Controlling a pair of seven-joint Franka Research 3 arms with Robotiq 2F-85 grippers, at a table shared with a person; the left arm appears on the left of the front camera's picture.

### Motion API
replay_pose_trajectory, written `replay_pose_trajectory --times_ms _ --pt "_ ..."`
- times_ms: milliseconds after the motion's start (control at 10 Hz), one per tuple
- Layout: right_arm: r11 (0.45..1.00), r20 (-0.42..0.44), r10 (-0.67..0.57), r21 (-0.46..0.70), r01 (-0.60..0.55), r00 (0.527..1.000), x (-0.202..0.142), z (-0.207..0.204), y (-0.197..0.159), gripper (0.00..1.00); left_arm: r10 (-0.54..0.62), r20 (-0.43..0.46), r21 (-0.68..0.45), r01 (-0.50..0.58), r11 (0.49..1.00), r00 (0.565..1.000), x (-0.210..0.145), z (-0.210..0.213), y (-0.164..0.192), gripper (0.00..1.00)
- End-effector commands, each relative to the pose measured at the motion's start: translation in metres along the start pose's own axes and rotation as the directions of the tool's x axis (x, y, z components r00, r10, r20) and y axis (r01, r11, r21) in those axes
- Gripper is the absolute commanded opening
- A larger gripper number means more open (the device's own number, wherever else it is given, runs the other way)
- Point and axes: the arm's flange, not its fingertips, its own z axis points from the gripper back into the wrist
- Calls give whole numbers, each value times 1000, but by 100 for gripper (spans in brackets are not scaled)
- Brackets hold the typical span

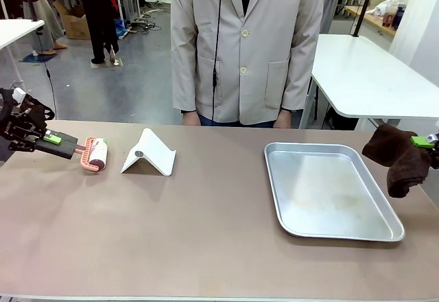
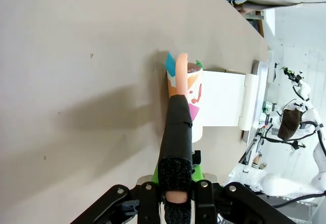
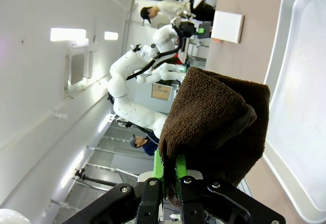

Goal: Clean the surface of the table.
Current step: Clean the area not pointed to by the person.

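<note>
My left gripper (image 1: 57, 143) is clamped tight on the black handle of a lint roller (image 1: 98, 153) — its roll is down at the table (image 1: 171, 240) top near the left edge, just beside a white folded stand (image 1: 147, 154). My right gripper (image 1: 424, 141) is closed on a brown cloth (image 1: 394, 159) held up at the table's right edge, beside a silver tray (image 1: 329, 199). The table spreads between my 2 arms — a person (image 1: 247, 41) stands at its far side.

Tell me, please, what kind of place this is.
Probably a robot laboratory or workshop: a white robot arm, a plain white work table beyond the brown table, and a cardboard box farther back.
</note>
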Motion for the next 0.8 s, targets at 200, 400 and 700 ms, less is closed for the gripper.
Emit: replay_pose_trajectory --times_ms 200,400,700 --pt "1000 -3 4 15 -4 1000 4 0 6 11 -217 127 -235 242 941 968 -40 37 -21 22" --pt "1000 -3 4 15 -4 1000 4 0 6 11 -288 185 -330 336 882 940 -74 75 -35 22" --pt "1000 -3 4 15 -4 1000 4 0 6 11 -251 71 -434 257 864 965 -141 104 -24 22"
